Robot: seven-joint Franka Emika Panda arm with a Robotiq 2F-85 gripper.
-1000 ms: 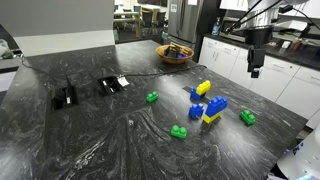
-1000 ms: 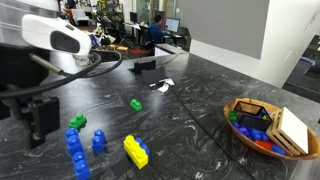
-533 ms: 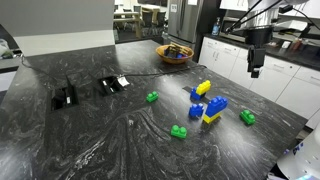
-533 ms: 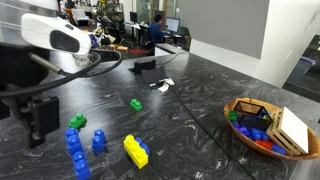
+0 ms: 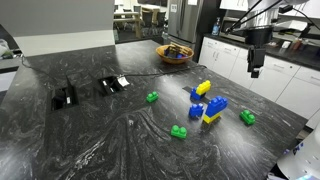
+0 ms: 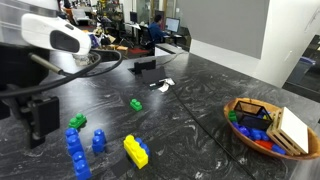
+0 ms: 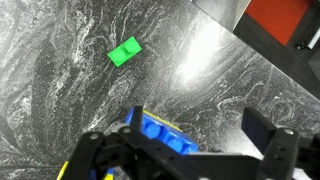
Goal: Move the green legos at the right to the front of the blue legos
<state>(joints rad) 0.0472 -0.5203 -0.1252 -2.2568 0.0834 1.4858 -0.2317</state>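
The small green legos (image 5: 247, 117) lie on the black marbled table at the right, next to the blue legos (image 5: 213, 108), a blue brick over a yellow one. That blue stack also shows in an exterior view (image 6: 75, 150). My gripper (image 5: 254, 70) hangs high above the table's right side, open and empty. It shows as a dark shape in an exterior view (image 6: 40, 130). In the wrist view the gripper (image 7: 200, 140) is open, with a blue-yellow brick (image 7: 165, 135) below its fingers and a green piece (image 7: 125, 50) further off.
Two more green pieces (image 5: 152, 97) (image 5: 178, 131) lie on the table, and a yellow-blue brick (image 5: 202, 90) behind the stack. A wooden bowl (image 5: 175, 52) of bricks stands at the back. Black devices (image 5: 65, 97) with a cable lie at the left.
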